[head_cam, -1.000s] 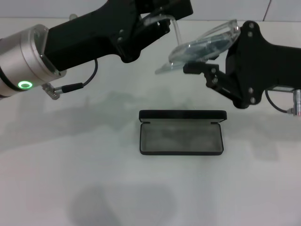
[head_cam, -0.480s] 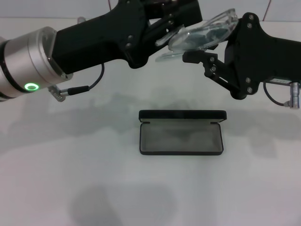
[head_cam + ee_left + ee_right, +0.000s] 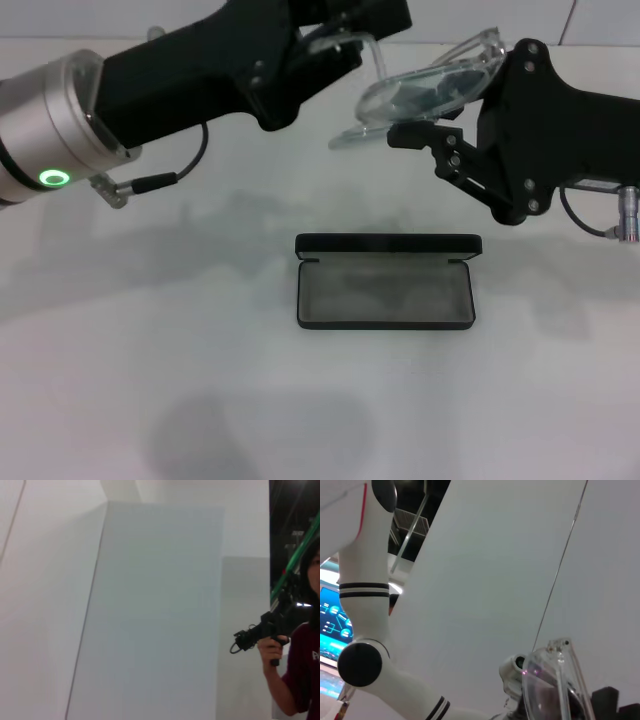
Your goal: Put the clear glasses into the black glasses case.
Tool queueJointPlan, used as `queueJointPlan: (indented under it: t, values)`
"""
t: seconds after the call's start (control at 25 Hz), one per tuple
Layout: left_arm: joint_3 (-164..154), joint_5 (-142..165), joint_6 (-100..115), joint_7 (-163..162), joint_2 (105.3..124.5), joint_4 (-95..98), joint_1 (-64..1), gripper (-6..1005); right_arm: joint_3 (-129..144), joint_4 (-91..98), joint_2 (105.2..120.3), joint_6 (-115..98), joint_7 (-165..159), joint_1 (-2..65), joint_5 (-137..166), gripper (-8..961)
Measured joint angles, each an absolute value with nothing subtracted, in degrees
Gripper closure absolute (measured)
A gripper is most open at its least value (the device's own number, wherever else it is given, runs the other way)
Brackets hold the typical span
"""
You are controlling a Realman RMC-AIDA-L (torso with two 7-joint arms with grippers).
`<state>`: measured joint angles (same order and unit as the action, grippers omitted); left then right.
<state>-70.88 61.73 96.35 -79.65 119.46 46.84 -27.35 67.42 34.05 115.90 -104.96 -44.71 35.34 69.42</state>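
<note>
Aloft — one clear glasses (image 3: 425, 90); on the table — one black glasses case (image 3: 386, 294)

White table (image 3: 200, 400), matte, soft grey shadows across it. Back edge meets a pale wall (image 3: 600, 20) with a thin seam line. Left wrist view: white wall panels (image 3: 150, 610) angled together, dark opening at one side with a green pole (image 3: 295, 560); person in a dark red shirt (image 3: 305, 675) stands there holding a black handheld device (image 3: 260, 632). Right wrist view: large white panel (image 3: 495, 580) with a thin dark seam, dark ceiling area, blue-lit screen (image 3: 330, 620) at the edge.
</note>
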Motion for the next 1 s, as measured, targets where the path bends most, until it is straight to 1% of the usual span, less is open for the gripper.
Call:
queueJointPlan:
  t: [0.6,1.0]
  values:
    - [-70.58,61.39,96.72,-79.19,119.51,46.96,-26.58,809,67.50,33.40,116.02,-105.98,-45.01,35.15,69.39,839]
    - [-71.14,61.72,96.89,-79.25,119.68,47.08,-28.93,808,68.58,31.47,115.92,-105.44,-45.21,37.02,69.91,838]
